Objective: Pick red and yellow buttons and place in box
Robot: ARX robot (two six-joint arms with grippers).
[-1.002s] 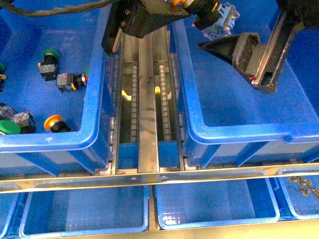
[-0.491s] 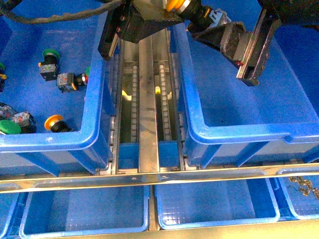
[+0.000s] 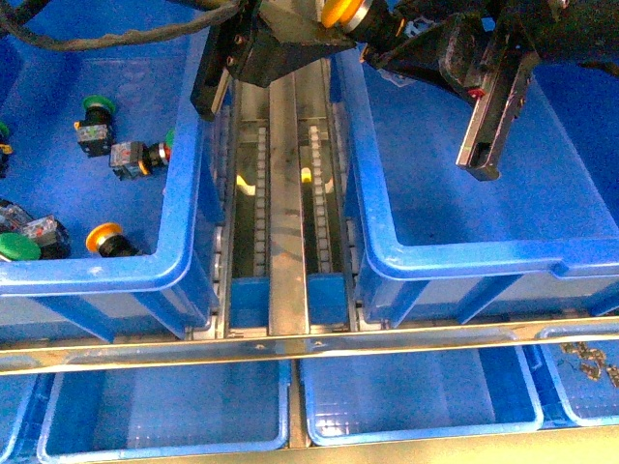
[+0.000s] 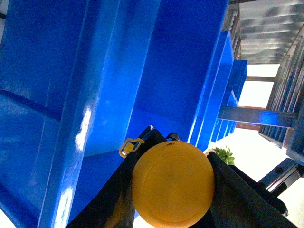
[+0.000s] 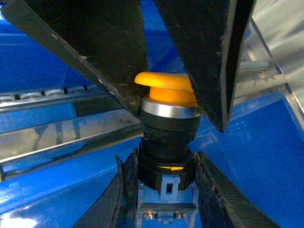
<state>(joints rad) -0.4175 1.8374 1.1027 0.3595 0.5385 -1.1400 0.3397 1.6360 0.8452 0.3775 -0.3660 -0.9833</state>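
A yellow button [image 3: 340,12] hangs at the top of the front view, above the metal channel beside the box [image 3: 464,253], the big blue bin on the right. My left gripper [image 3: 321,27] is shut on its yellow cap [image 4: 172,183]. My right gripper [image 3: 392,41] is shut on its black-and-grey switch body [image 5: 166,164]. In the right wrist view the left gripper's dark fingers [image 5: 107,57] flank the cap [image 5: 167,88]. A second yellow-orange button [image 3: 104,237] lies in the left bin. The red button is out of view.
The left blue bin [image 3: 184,242] holds green-capped buttons [image 3: 95,104] and loose switch bodies [image 3: 131,157]. A metal roller channel [image 3: 288,193] runs between the two bins. Shallow blue trays [image 3: 164,411] sit along the front, behind a metal rail [image 3: 290,343].
My right gripper swung up and left from over the box to the button held by my left gripper, and shut on its switch body. The left gripper stayed almost still.
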